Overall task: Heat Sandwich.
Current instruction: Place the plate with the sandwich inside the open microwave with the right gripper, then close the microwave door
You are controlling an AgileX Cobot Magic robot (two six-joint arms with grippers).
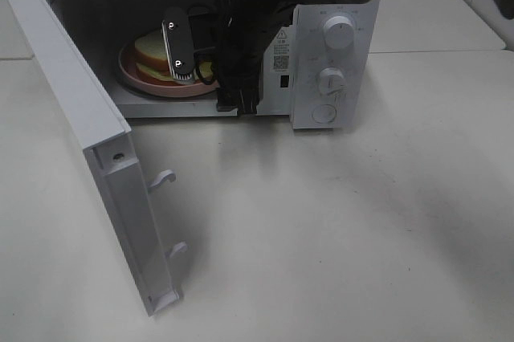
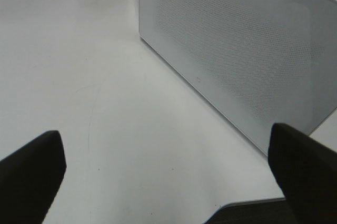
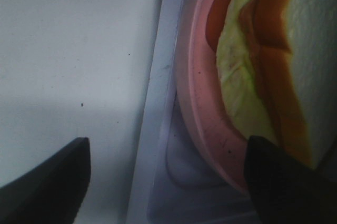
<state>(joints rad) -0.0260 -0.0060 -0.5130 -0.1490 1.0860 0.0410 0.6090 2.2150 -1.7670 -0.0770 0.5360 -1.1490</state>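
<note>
Pink plate (image 1: 140, 83) and the sandwich (image 1: 151, 49) on it sit inside the microwave (image 1: 333, 61). The right pincer (image 3: 167, 182) is in the cavity with them, its jaws wide and closed on nothing. From that pincer the sandwich lies just ahead and off toward one finger, close beside it rather than centred in the gap, with the plate's rim reaching into the gap. Being roughly square, the sandwich has no real long axis; it lies flat, slices stacked, its layered lettuce edge turned toward the pincer. The next move, I judge, calls for backing straight out without nudging the plate. The left pincer (image 2: 168, 170), also wide and empty, hovers over the surface (image 2: 105, 103) just beside the open door (image 2: 237, 50), which makes its arm the nearer one to swing it shut.
</note>
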